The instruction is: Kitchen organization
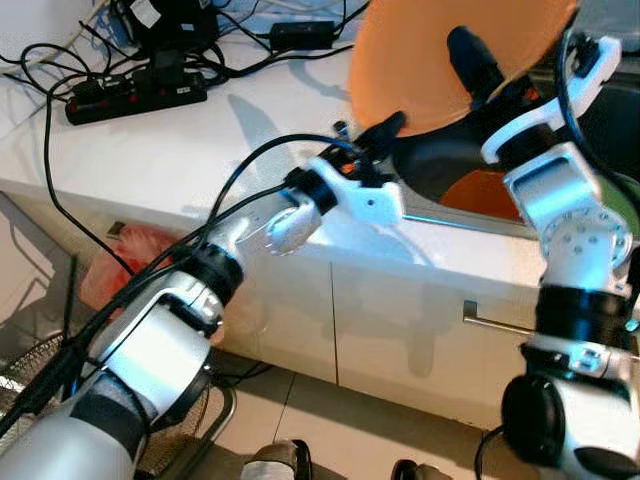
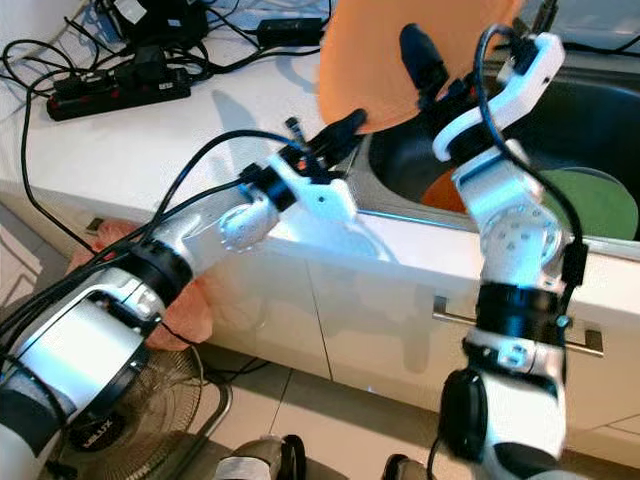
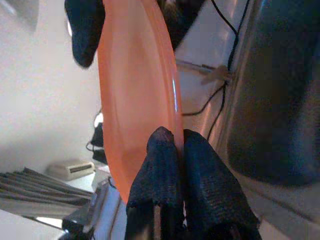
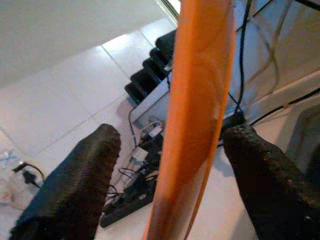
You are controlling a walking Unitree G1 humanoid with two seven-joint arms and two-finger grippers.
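Note:
A large orange plate [image 1: 440, 50] is held upright on edge over the sink [image 2: 600, 110]. My left gripper [image 1: 385, 128] is shut on the plate's lower rim, and the left wrist view shows both black fingers [image 3: 162, 165] pinching the orange edge [image 3: 135, 100]. My right gripper [image 1: 488, 72] is open and straddles the plate from the right. One finger [image 1: 472, 55] lies across the plate's face, and the right wrist view shows the plate [image 4: 200, 100] standing between the two spread fingers [image 4: 80, 185] with a gap on each side.
An orange dish [image 2: 445, 195] and a green plate [image 2: 590, 200] lie in the dark sink. A black power strip [image 1: 135, 95] and cables sit at the back left of the white counter [image 1: 200, 150]. Below are a cabinet handle [image 1: 495, 322], a floor fan [image 1: 30, 370] and a pink bag [image 1: 130, 260].

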